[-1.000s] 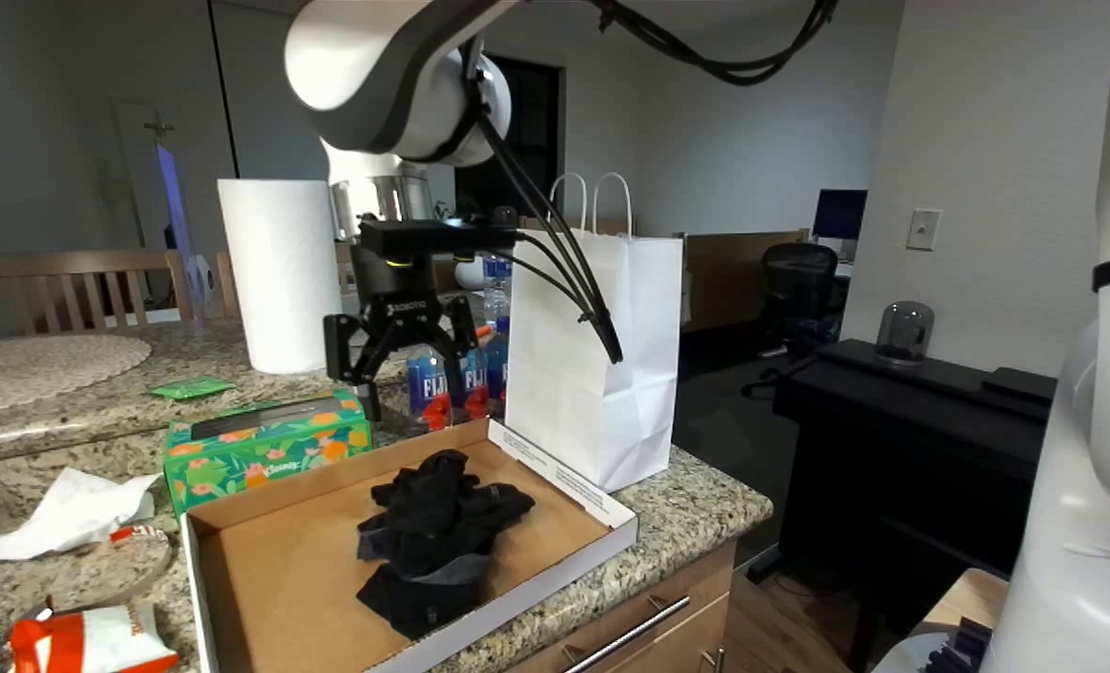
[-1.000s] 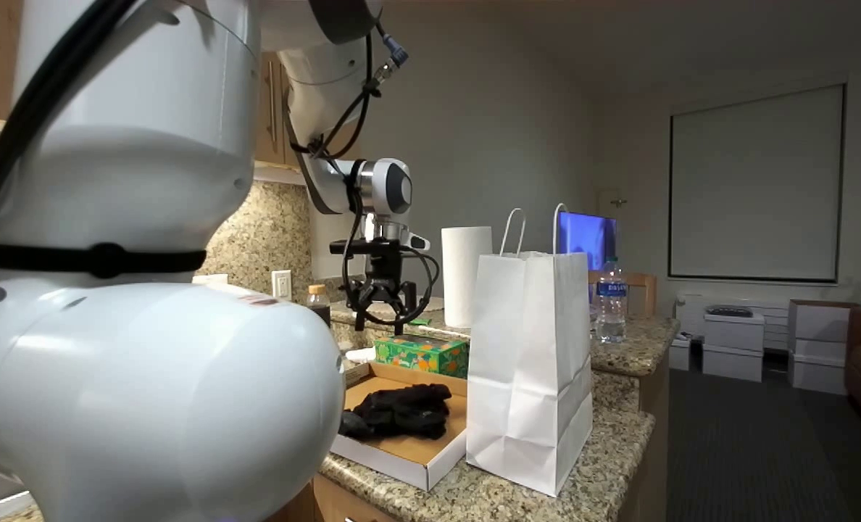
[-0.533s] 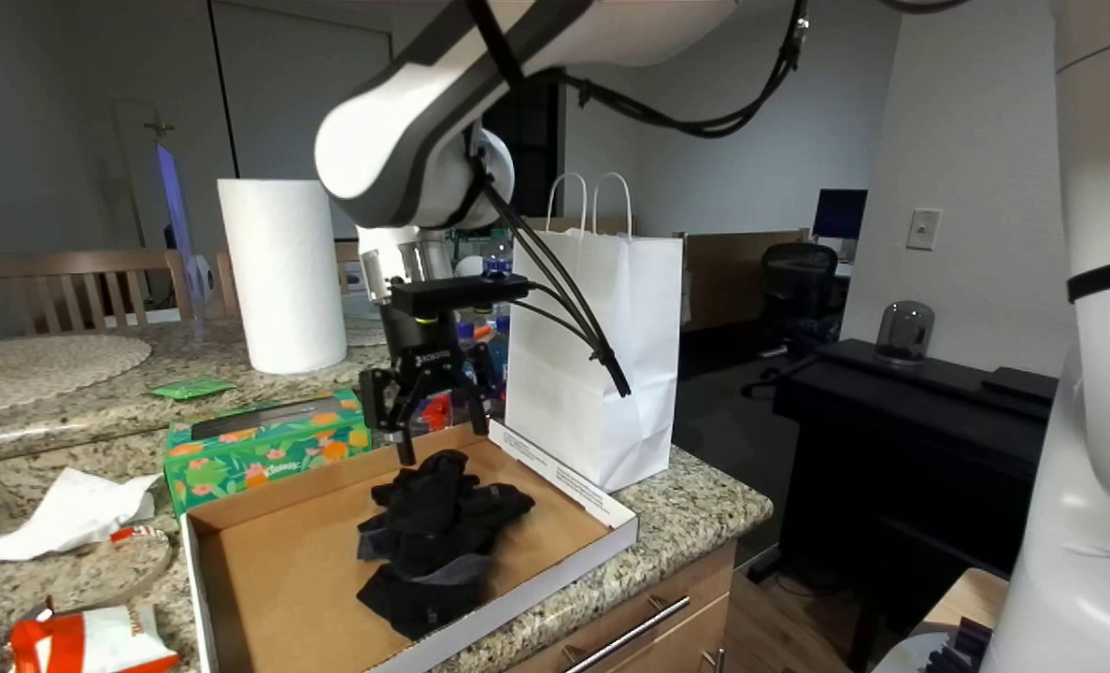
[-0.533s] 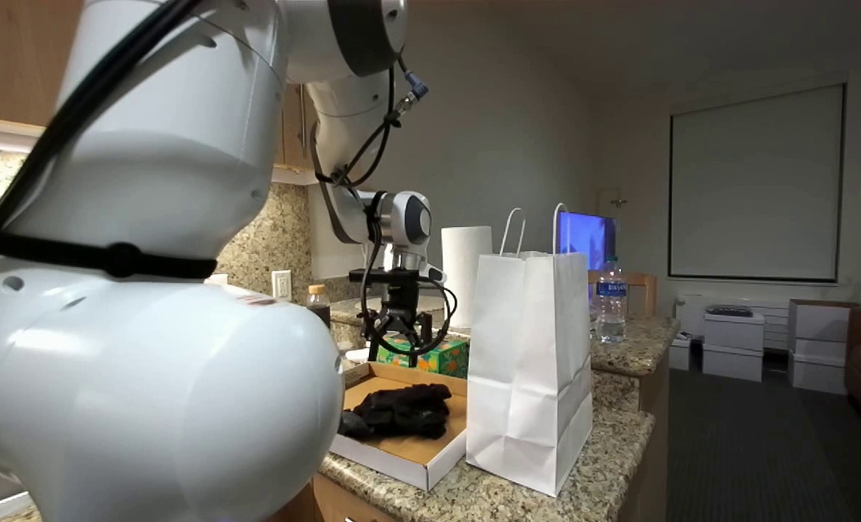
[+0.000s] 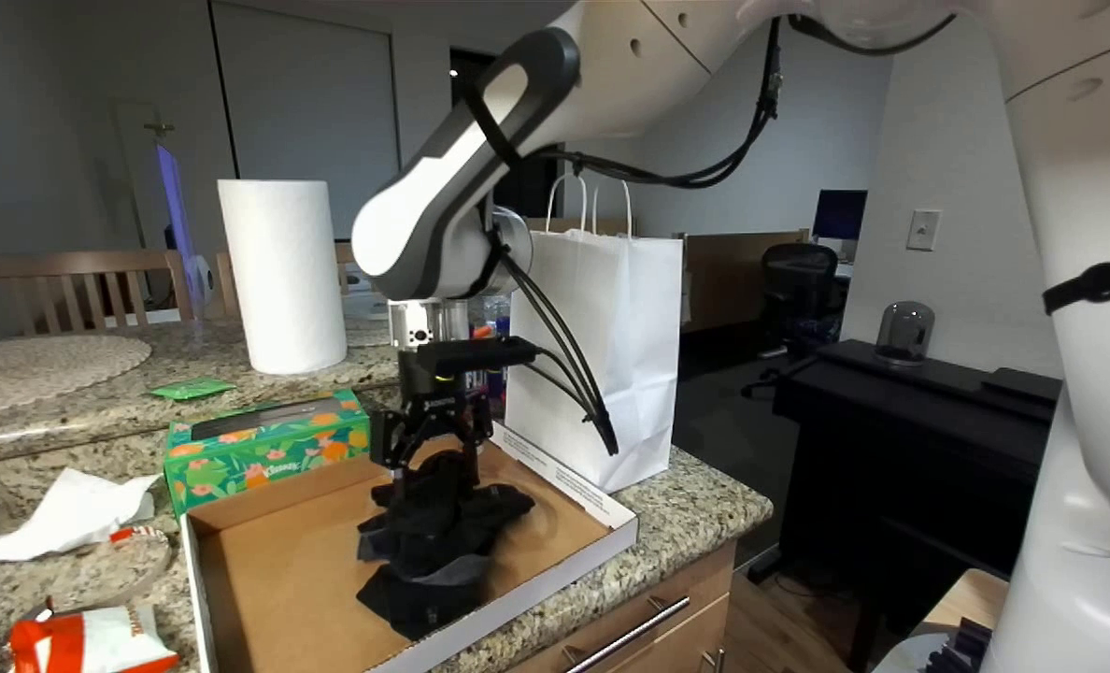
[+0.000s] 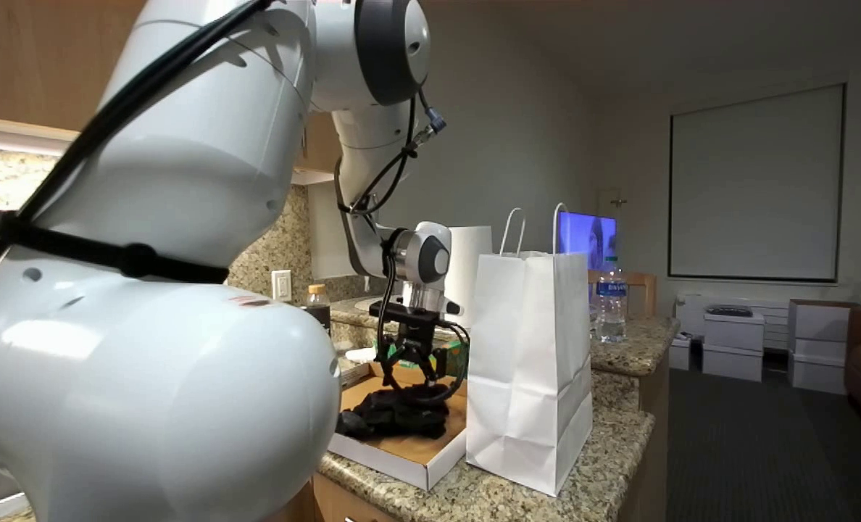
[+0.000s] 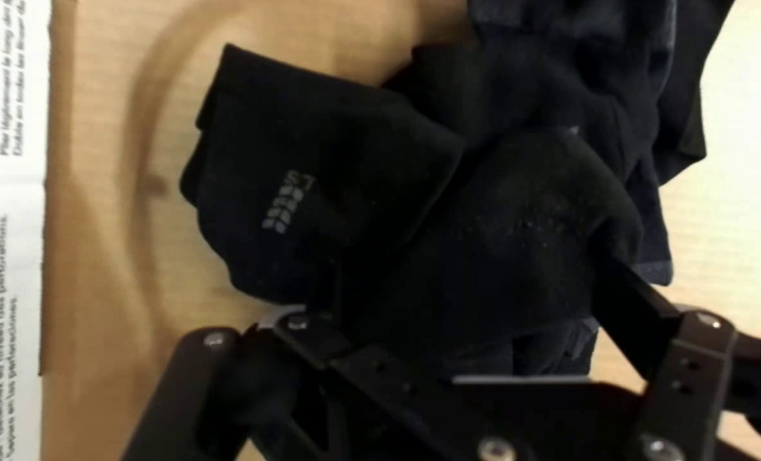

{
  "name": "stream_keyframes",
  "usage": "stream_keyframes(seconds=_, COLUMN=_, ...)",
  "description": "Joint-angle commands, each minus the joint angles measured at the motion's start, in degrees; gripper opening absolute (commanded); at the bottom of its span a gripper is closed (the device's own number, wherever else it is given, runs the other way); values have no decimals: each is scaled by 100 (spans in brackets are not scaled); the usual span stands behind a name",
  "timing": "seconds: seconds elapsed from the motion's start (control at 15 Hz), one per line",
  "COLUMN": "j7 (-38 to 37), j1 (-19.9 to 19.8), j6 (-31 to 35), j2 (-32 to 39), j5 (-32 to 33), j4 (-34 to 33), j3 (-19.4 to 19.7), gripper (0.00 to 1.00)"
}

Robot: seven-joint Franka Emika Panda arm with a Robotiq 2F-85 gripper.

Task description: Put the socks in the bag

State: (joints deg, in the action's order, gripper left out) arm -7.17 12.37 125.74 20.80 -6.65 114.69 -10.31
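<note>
A floppy heap of black socks lies in a shallow cardboard box on the granite counter. My gripper has its jaws wide apart, pointing down, astride the far end of the heap. In the wrist view, sock fabric fills the gap between the fingers; whether they touch it I cannot tell. The left fingertip is hard to make out against the black cloth. The tall white paper bag stands upright beside the box, handles up, also seen in an exterior view. Its inside is hidden.
A green floral tissue box stands behind the cardboard box. A paper towel roll rises on the upper counter. Crumpled white tissue and a red-and-white packet lie beside the box. Bottles behind the arm are partly hidden.
My gripper has come down from above the box's back edge onto the far end of the sock heap, jaws staying apart. Socks, box and bag have not moved.
</note>
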Motion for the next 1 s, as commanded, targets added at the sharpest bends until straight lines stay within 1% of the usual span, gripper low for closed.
stream_keyframes(seconds=0.0, j7=342, j1=-51, j6=672, j2=26, j5=-264, j4=343, j3=-111, gripper=100)
stream_keyframes(seconds=0.13, j7=243, j1=-3, j6=741, j2=110, j5=-189, j4=363, j3=-113, gripper=100)
stream_keyframes(seconds=0.2, j7=169, j1=12, j6=650, j2=175, j5=-188, j4=298, j3=-114, gripper=75)
stream_keyframes(seconds=0.27, j7=205, j1=0, j6=573, j2=201, j5=-238, j4=274, j3=-146, gripper=74)
stream_keyframes(seconds=0.53, j7=89, j1=64, j6=476, j2=192, j5=-210, j4=157, j3=-152, gripper=47)
stream_keyframes(seconds=0.93, j7=94, j1=75, j6=-52, j2=231, j5=-254, j4=-243, j3=-191, gripper=9)
